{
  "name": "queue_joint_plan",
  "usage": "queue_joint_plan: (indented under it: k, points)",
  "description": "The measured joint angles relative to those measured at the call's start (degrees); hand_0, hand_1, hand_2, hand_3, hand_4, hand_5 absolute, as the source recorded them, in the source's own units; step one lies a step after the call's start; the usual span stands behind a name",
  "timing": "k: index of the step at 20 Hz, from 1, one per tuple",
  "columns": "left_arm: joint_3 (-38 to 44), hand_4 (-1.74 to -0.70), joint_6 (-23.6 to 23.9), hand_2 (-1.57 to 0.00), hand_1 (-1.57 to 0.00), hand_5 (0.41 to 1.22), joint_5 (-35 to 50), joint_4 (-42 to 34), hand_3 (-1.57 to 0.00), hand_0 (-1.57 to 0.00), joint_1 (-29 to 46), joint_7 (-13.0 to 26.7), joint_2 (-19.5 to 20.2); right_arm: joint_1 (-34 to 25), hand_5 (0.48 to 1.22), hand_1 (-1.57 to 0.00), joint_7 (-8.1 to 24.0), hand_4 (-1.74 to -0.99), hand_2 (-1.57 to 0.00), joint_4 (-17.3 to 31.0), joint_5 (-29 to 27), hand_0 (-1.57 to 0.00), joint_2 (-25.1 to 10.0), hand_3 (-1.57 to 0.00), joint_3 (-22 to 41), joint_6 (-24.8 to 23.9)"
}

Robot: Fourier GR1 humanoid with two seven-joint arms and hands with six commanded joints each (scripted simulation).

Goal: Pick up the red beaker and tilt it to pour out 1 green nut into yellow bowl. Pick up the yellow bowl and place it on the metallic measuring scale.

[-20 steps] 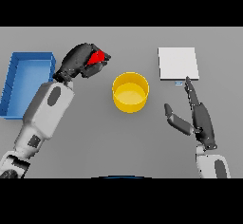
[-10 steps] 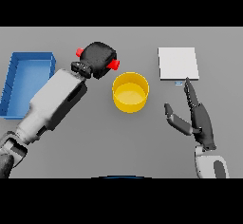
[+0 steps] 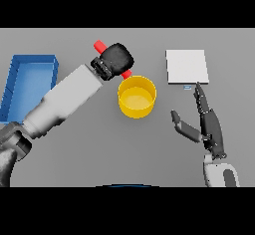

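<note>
My left hand point(image 3: 117, 59) is shut on the red beaker point(image 3: 100, 45), raised above the table just left of and behind the yellow bowl point(image 3: 136, 97). Only the beaker's two ends show: one red tip above the hand, the other at the bowl's back rim. The beaker lies tilted toward the bowl. No green nut is visible. The metallic measuring scale point(image 3: 187, 66) sits flat at the back right. My right hand point(image 3: 208, 124) rests open on the table, right of the bowl and just in front of the scale.
A blue bin point(image 3: 30, 82) stands at the left edge, partly behind my left forearm point(image 3: 62, 102).
My left hand has carried the red beaker up and to the right, from near the blue bin to the bowl's back rim, tilting it. The right hand has stayed still.
</note>
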Motion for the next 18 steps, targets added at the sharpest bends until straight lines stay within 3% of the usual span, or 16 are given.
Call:
queue_joint_plan:
  k: [1,6,9,13,18]
  points:
    - [-1.1,-1.73,-0.2,-1.57,-1.57,1.220,-1.1,0.4,-1.51,-1.57,-0.8,-0.4,0.1,-1.0,0.584,0.00,1.2,-1.205,0.00,0.6,0.6,0.00,0.2,0.00,-0.1,-0.7]
    - [-7.3,-1.74,-0.1,-1.57,-1.57,1.221,-7.1,1.5,-1.55,-1.57,-5.1,-4.3,0.5,-0.5,0.567,0.00,-0.4,-1.152,0.00,0.6,1.0,0.00,0.2,0.00,-0.1,-1.0]
    - [-10.7,-1.74,0.7,-1.57,-1.57,1.221,-10.3,3.1,-1.56,-1.57,-6.4,-5.9,0.0,-1.3,0.567,0.00,0.3,-1.135,0.00,0.7,-0.1,0.00,0.3,0.00,-0.5,-0.6]
    - [-14.4,-1.73,1.5,-1.57,-1.57,1.221,-13.7,4.0,-1.57,-1.57,-8.7,-8.3,-0.4,-0.9,0.578,0.00,-1.4,-1.136,0.00,1.9,0.9,0.00,0.2,0.00,-0.2,-0.9]
    - [-18.1,-1.73,2.6,-1.57,-1.57,1.221,-18.2,5.8,-1.57,-1.57,-12.2,-8.1,-1.7,-0.5,0.575,0.00,-1.4,-1.128,0.00,0.7,0.1,0.00,0.3,0.00,-0.5,-0.8]
